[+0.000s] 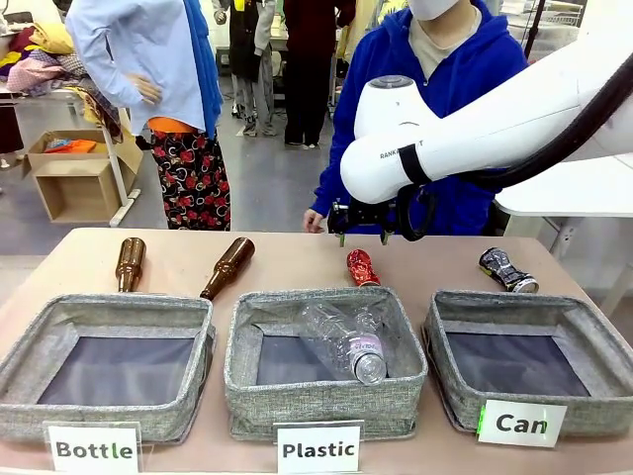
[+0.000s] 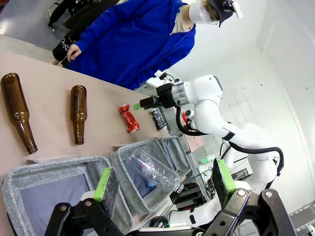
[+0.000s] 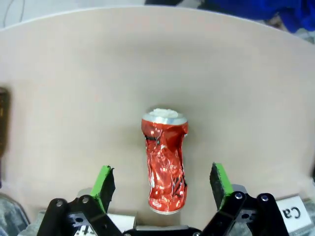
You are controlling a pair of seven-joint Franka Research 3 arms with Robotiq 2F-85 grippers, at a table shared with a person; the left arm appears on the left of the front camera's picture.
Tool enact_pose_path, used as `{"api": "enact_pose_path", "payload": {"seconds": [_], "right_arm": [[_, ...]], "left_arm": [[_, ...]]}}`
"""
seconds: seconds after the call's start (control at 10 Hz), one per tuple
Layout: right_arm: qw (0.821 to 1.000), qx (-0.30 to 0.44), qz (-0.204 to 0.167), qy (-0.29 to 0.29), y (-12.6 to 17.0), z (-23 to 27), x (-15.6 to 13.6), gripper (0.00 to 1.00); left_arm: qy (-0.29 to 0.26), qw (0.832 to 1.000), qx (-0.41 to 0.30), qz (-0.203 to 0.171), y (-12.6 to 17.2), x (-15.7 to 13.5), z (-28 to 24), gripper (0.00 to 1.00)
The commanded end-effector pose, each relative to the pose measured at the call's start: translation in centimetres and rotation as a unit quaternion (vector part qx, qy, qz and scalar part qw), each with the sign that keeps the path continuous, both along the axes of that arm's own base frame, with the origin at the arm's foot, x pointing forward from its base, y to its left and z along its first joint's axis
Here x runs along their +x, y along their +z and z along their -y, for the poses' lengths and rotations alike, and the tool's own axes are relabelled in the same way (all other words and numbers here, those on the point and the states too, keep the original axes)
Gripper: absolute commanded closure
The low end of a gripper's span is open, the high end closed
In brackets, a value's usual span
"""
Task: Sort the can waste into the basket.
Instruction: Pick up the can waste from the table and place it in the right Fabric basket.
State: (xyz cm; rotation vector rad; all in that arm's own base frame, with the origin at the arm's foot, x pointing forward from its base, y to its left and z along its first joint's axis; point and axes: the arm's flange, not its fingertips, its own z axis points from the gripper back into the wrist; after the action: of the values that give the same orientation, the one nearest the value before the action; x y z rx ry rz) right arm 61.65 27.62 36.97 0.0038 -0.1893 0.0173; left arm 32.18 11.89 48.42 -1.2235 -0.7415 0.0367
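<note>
A crushed red can (image 1: 362,267) lies on the table behind the middle basket. My right gripper (image 1: 362,236) hangs open just above it. In the right wrist view the red can (image 3: 165,162) lies between the spread green pads (image 3: 104,179) of my right gripper (image 3: 161,169), and nothing is gripped. A black and silver can (image 1: 508,269) lies behind the grey basket (image 1: 514,300) signed "Can", which holds nothing. My left gripper (image 2: 163,181) is open and holds nothing, high above the baskets. From there I see the red can (image 2: 129,118) and the black can (image 2: 157,119).
Two brown glass bottles (image 1: 130,263) (image 1: 228,266) lie behind the "Bottle" basket (image 1: 109,307). A clear plastic bottle (image 1: 346,341) lies in the "Plastic" basket (image 1: 326,396). A person in a blue hoodie (image 1: 445,89) stands at the far edge, one hand (image 1: 315,220) near the table.
</note>
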Motion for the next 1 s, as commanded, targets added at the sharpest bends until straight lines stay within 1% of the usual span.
{"api": "enact_pose_path", "payload": {"seconds": [0.0, 0.1, 0.2, 0.3, 0.5, 0.7, 0.9], "right_arm": [[0.999, 0.030, -0.018, 0.001, -1.1, 0.2, 2.5, 0.00], [0.999, 0.031, -0.026, -0.009, -2.0, 0.3, 3.2, 0.00], [0.999, 0.024, -0.026, -0.017, -2.9, 0.4, 3.9, 0.00], [0.999, 0.015, -0.035, -0.013, -3.7, 0.5, 4.4, 0.00], [0.998, -0.009, -0.063, -0.007, -5.4, 1.0, 4.7, 0.00], [0.996, -0.014, -0.085, -0.003, -6.9, 1.3, 4.8, 0.00], [0.996, -0.015, -0.085, -0.003, -7.7, 1.8, 4.7, 0.00]], "left_arm": [[-0.004, 1.000, 0.002, 0.011, -0.1, -0.1, 0.0, 0.00], [-0.004, 1.000, 0.002, 0.011, -0.1, -0.1, 0.0, 0.00], [-0.004, 1.000, 0.002, 0.011, -0.1, -0.1, 0.0, 0.00], [-0.004, 1.000, 0.002, 0.011, -0.1, -0.1, 0.0, 0.00], [-0.004, 1.000, 0.002, 0.011, -0.1, -0.1, 0.0, 0.00], [-0.004, 1.000, 0.002, 0.011, -0.1, -0.1, 0.0, 0.00], [-0.004, 1.000, 0.002, 0.011, -0.1, -0.1, 0.0, 0.00]]}}
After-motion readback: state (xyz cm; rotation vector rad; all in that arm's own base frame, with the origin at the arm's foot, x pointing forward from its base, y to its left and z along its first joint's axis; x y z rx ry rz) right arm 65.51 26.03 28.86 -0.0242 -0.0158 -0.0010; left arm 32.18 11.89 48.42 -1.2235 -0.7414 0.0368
